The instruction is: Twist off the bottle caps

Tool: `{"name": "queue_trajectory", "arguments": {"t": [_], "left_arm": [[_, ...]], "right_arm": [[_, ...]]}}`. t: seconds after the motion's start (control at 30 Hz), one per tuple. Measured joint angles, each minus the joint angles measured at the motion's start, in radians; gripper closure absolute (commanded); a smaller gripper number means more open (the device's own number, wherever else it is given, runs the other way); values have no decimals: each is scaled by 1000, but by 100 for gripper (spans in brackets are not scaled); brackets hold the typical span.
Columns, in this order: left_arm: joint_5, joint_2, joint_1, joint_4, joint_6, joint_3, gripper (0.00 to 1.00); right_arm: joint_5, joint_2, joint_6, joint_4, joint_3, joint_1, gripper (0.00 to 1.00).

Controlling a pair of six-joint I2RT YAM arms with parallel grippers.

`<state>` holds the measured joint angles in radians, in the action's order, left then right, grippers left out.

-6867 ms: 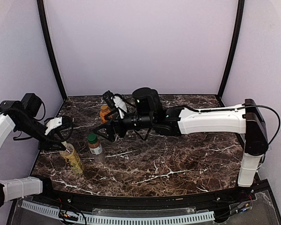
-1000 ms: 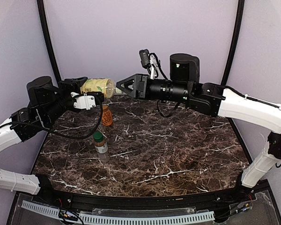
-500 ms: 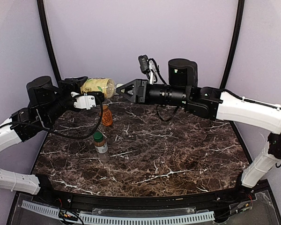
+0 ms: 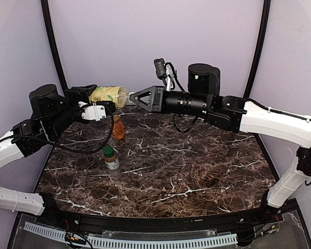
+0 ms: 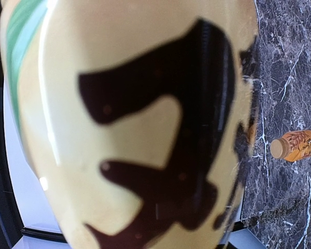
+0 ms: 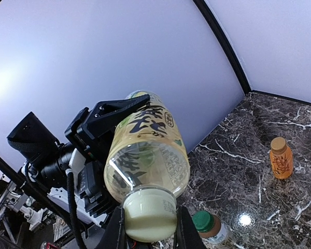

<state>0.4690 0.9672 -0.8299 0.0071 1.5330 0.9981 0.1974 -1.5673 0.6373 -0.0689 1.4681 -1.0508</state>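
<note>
One glossy yellow-green bottle [image 4: 111, 96] gripped by left tool [image 4: 96, 100] | right tool [image 4: 132, 97] clamped on round cream cap [image 6: 149, 213]

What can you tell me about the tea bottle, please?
The tea bottle is yellow-green plastic with dark lettering and a clear shoulder. It is held sideways in the air, the left gripper clamped around its body. Its cream cap, on, points at the right gripper, which is shut on it.
</note>
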Motion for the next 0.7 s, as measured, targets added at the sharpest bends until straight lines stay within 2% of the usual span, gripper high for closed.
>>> {"name": "queue_trajectory", "arguments": {"t": [0.17, 0.27, 0.47, 0.7], "left_arm": [[-4, -1, -4, -15, -20, 3, 73], [-39, 4, -6, -165, -113, 58, 77], [-204, 23, 0, -581, -398, 199, 82], [-346, 30, 3, -787, -546, 216, 83]], "right_arm": [[36, 0, -35, 6, 0, 7, 100], [71, 0, -133, 58, 16, 10, 100], [71, -13, -493, 264, 117, -33, 100], [8, -22, -909, 412, 138, -101, 100]]}}
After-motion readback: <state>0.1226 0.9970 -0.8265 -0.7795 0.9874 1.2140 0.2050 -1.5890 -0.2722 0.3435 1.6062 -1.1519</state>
